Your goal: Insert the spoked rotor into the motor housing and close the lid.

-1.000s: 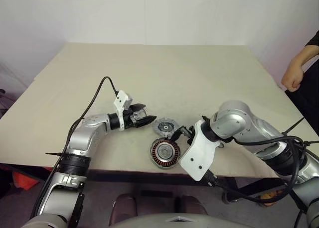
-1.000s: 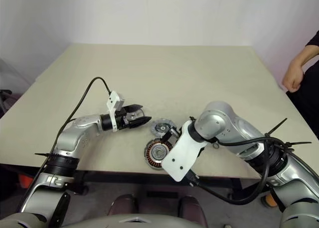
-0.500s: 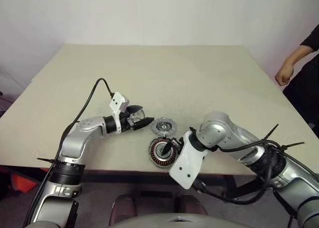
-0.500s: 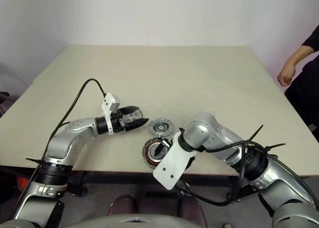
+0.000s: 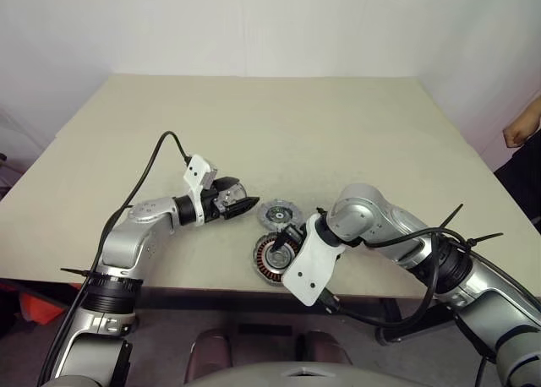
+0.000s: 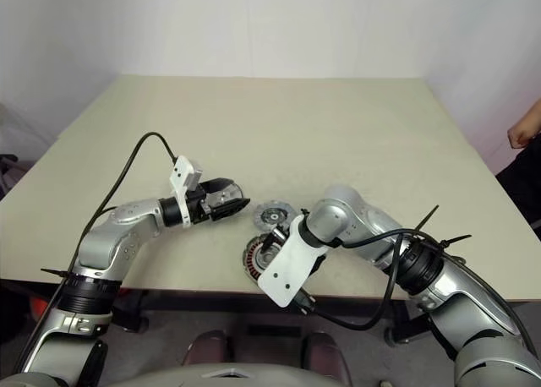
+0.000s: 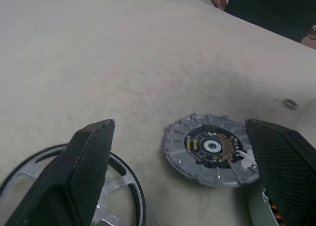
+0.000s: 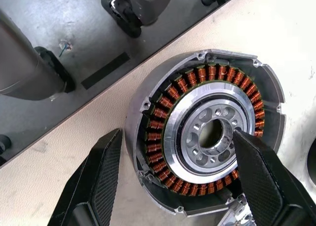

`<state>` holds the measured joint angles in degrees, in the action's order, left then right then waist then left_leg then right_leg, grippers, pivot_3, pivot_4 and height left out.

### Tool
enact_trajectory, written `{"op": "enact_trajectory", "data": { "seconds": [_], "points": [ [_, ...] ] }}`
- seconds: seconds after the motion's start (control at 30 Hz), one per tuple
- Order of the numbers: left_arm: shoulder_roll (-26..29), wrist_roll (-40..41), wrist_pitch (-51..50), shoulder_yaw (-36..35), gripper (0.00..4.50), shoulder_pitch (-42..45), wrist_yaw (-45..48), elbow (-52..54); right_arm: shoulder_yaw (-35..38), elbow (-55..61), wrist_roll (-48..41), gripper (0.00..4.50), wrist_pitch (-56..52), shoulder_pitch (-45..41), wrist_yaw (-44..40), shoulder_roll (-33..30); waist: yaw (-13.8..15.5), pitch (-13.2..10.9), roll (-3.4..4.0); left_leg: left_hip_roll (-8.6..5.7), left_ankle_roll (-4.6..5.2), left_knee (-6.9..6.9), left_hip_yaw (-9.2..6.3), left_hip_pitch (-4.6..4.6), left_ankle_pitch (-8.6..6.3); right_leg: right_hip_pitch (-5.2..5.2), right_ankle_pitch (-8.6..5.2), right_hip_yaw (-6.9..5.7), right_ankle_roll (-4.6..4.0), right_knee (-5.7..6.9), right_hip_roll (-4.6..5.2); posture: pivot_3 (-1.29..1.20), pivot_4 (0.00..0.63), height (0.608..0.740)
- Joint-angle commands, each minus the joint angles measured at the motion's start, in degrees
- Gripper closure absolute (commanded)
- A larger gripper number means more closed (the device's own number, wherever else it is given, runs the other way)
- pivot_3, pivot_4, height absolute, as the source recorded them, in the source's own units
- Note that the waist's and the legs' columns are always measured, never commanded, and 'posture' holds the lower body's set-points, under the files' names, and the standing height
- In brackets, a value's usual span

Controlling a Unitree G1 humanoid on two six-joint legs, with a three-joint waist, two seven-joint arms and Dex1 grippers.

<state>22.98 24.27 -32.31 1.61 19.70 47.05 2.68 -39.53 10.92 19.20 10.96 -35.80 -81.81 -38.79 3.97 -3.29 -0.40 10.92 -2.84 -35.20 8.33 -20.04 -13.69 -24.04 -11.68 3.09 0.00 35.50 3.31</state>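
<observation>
The motor housing [image 8: 207,88], a dark-rimmed puck with copper windings around a silver centre, lies near the table's front edge [image 5: 269,260]. My right gripper [image 8: 177,133] hangs just above it, open, with one finger on each side of the ring [image 5: 284,243]. The lid [image 7: 212,147], a grey disc with a dark circuit centre, lies flat just behind the housing [image 5: 277,212]. The spoked rotor [image 7: 118,181] lies flat on the table, partly hidden by one finger of my left gripper [image 7: 180,125]. That gripper is wide open, pointing at the lid from the left [image 5: 249,206].
A tiny thin ring [image 7: 289,103] lies on the table beyond the lid. A person's hand [image 5: 524,127] shows at the table's right side. The beige table [image 5: 270,125] stretches far behind the parts, and its front edge runs right by the housing.
My right gripper has come down and a little to the left, over the housing. The left gripper has stayed put. The person's hand has drawn back to the right.
</observation>
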Motion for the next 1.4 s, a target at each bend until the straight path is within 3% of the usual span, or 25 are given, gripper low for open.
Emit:
{"op": "enact_trajectory", "data": {
  "seconds": [0.03, 0.83, 1.03, 1.4],
  "points": [
    [0.3, 0.4, 1.4, -0.6, 0.04, 1.3, 0.4, -0.1, 1.7, 3.9, -1.1, 0.55, -0.9, 0.1, -1.3, -1.3, 0.0, 0.0, 0.0, 0.01, -0.01, 0.01, 0.0, -0.01, 0.0, 0.0, 0.0, -0.01, 0.0, -0.01, 0.0, 0.0, 0.0, 0.74],
    [0.9, 0.4, 1.8, -0.9, 0.04, 2.1, 0.8, -1.2, 0.7, 3.9, 0.9, 0.55, -2.8, 2.5, -0.3, -1.0, -0.1, 0.0, -0.01, 0.04, -0.01, 0.03, 0.0, 0.03, 0.01, 0.0, -0.02, -0.02, -0.02, 0.05, -0.02, 0.0, 0.0, 0.74],
    [1.0, 0.4, 1.8, -1.0, 0.04, 2.2, 0.6, -1.2, 0.7, 2.3, 1.7, 2.45, -2.9, 2.3, 0.0, -0.7, -0.1, 0.0, -0.02, 0.03, -0.01, 0.03, 0.0, 0.04, 0.01, 0.01, -0.02, -0.01, -0.03, 0.05, -0.02, 0.0, 0.0, 0.74],
    [0.4, 0.0, 2.6, -0.7, 0.04, 2.9, 0.4, -2.4, 3.2, 0.7, 1.6, 2.52, -5.8, -0.6, 1.2, 0.4, -0.1, 0.0, -0.01, 0.05, -0.02, 0.02, 0.0, 0.06, 0.12, 0.05, 0.02, -0.02, -0.09, 0.16, -0.01, 0.0, 0.0, 0.74]
  ]
}}
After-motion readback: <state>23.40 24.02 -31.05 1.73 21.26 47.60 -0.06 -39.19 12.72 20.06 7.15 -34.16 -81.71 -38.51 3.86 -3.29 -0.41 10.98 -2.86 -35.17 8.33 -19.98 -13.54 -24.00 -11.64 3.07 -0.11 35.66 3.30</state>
